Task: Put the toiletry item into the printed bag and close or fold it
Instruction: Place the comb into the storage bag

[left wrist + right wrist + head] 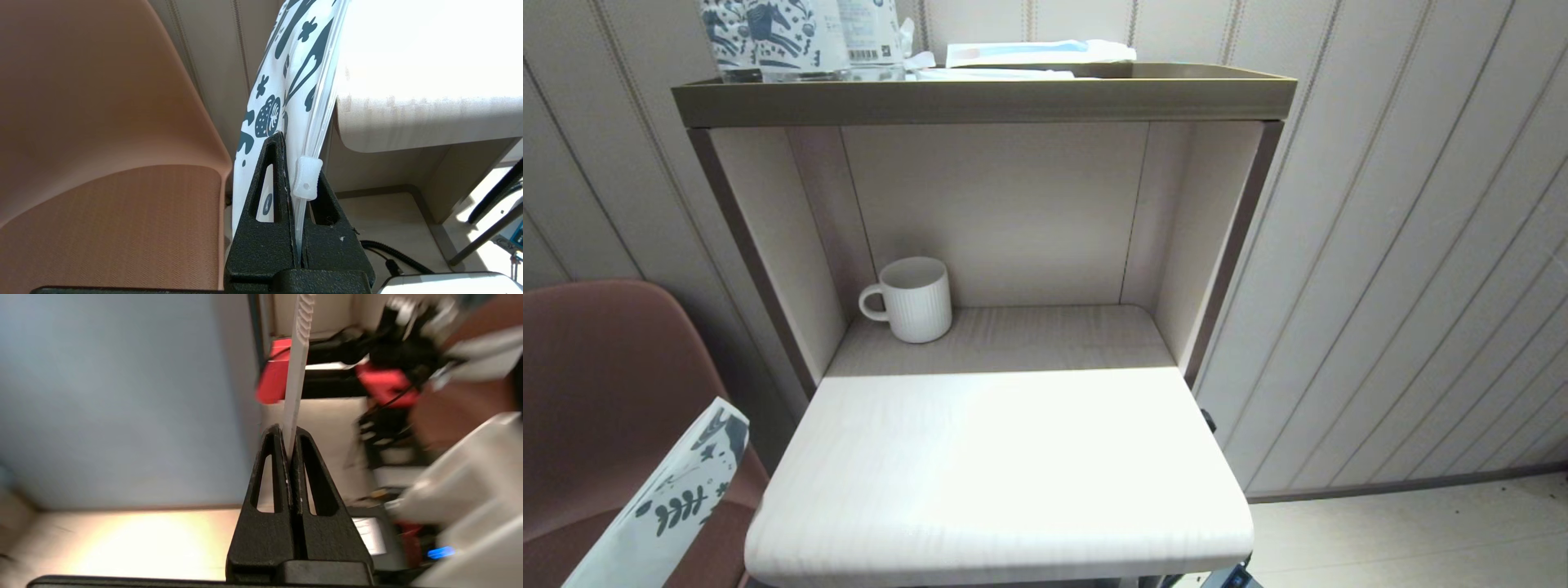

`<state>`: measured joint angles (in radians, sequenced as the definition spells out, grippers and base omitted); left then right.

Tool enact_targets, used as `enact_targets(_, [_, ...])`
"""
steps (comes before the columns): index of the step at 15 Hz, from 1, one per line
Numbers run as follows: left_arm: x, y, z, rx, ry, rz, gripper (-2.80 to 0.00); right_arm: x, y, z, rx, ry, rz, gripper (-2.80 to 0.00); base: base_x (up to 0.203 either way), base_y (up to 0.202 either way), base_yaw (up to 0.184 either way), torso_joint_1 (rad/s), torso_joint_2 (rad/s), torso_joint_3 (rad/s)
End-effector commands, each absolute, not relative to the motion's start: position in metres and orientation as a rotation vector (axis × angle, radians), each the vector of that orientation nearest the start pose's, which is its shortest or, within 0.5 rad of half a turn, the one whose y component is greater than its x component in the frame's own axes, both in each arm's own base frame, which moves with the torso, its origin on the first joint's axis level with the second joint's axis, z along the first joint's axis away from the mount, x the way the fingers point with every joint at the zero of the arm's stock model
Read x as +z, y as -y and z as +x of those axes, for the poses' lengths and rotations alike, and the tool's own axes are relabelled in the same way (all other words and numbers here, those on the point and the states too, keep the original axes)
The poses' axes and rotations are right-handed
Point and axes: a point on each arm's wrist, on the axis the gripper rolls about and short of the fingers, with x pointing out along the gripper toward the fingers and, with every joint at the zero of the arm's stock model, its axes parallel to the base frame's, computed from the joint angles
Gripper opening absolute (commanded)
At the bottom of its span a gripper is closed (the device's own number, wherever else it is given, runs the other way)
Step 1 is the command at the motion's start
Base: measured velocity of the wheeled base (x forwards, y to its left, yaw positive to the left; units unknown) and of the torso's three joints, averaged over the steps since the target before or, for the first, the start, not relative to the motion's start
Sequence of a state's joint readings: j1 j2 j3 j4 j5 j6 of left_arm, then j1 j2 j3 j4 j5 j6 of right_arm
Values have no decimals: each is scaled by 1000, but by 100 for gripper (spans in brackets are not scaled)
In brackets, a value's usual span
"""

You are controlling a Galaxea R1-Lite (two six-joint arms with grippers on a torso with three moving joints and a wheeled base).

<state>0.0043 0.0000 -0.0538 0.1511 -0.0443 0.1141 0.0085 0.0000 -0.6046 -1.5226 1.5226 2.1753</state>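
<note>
Printed bag clamped edge-on in the left gripper, jaws pressed together on the zip edge, small white zip slider sitting right at the fingertips. Rises away from the jaws, dark leaf and flower print showing on its white plastic. In the head view, seen as a slanted white strip with the same print, off the bench's front-left corner, over the brown chair, not resting on the bench top.

Right gripper outside the head view; jaws closed tight on a thin, flat, pale strip with a ridged far end, standing straight out from the fingertips. Cannot tell what the strip is. Surroundings in that wrist view blurred: red and black shapes, a pale surface.

Bench top bare and brightly lit toward its front edge. Further back, in the open shelf recess, a white ribbed mug upright at the back-left corner, handle turned to the left. On the top shelf, at its left end, a blue-and-white horse-patterned package with a barcode label; beside it toward the middle, a flat white and light-blue packet. Striped wall panelling behind and to the right.
</note>
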Motion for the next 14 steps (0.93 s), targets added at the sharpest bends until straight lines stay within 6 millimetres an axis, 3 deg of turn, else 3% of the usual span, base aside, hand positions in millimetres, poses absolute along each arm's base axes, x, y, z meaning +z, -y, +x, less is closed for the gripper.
enact_targets(1, [75, 1, -28, -45, -96, 113, -280, 226, -20, -241, 1570, 212, -209, -280, 0, 0, 0, 0, 0, 0])
enact_targets(4, [75, 1, -28, -45, -96, 113, -280, 225, -20, -237, 1538, 429, -424, -280, 0, 0, 0, 0, 0, 0])
enact_targets(11, [75, 1, -28, -45, -96, 113, -280, 226, -20, -234, 1478, 775, -602, -280, 0, 0, 0, 0, 0, 0])
enact_targets(14, [75, 1, -28, -45, -96, 113, -280, 225, -20, -231, 1393, 950, -797, -280, 0, 0, 0, 0, 0, 0])
